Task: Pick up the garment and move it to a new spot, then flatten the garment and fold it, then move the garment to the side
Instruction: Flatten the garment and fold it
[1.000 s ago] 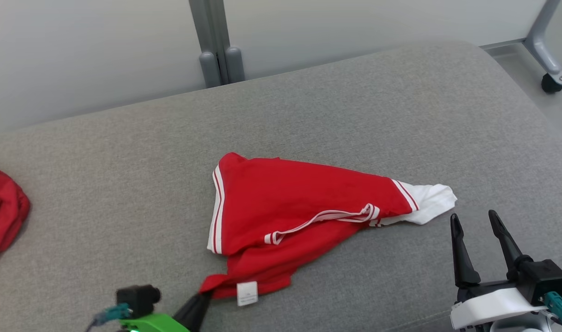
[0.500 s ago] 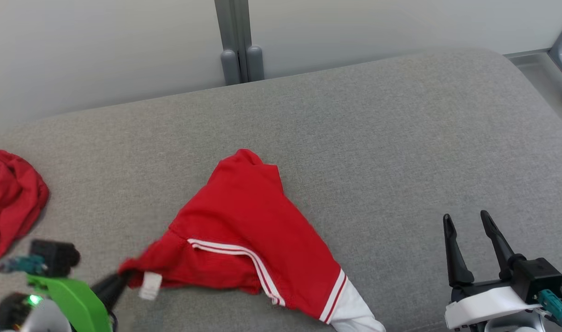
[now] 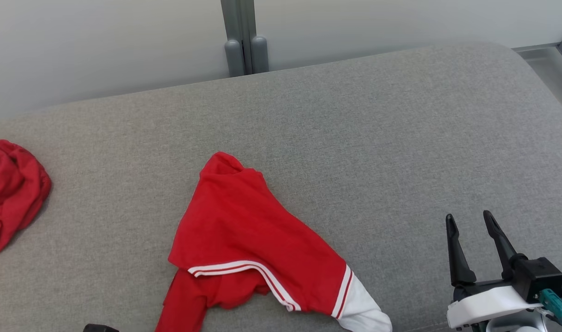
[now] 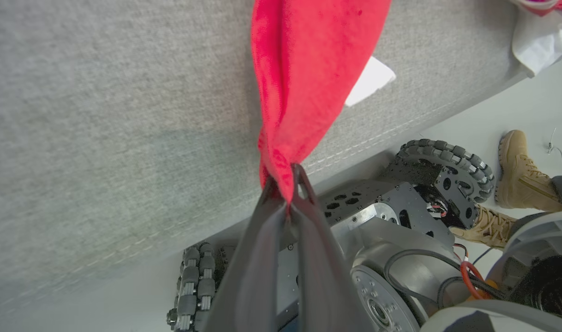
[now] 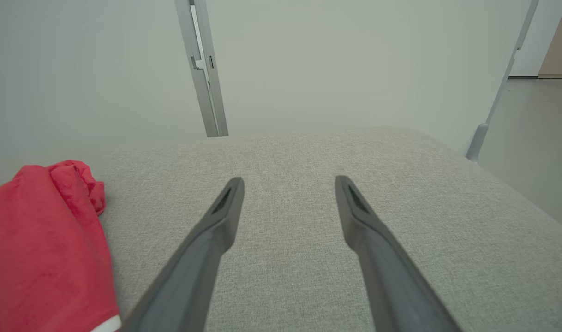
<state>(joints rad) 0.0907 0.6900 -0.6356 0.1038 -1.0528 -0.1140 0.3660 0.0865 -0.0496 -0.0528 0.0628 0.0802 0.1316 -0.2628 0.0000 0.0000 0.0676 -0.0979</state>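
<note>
Dragged toward the near left edge since a second ago, the garment (image 3: 248, 230) is now lying swung round on the grey cushion (image 3: 401, 115), its white sleeve (image 3: 364, 313) pointing at the front edge instead of out to the right; part of the shift is the head camera's own, since the whole view has slid as well. I am keeping my left tool (image 4: 288, 177) clenched on a red corner of the cloth. In the left wrist view that corner is stretching taut from the fingertips up over the cushion's front seam, with the white label (image 4: 371, 80) showing just beside the pulled fold. My right tool (image 3: 468, 216) is standing released, its fingers spread over bare cushion, well apart from the garment and touching nothing. A second red cloth (image 3: 8, 193) is lying bunched at the far left, clear of the work. As I judge it, the first step is under way: the garment is being relocated, though most of it is resting on the cushion rather than lifted. It is lying creased and doubled over itself, so flattening, folding and the final move aside are all remaining.
</note>
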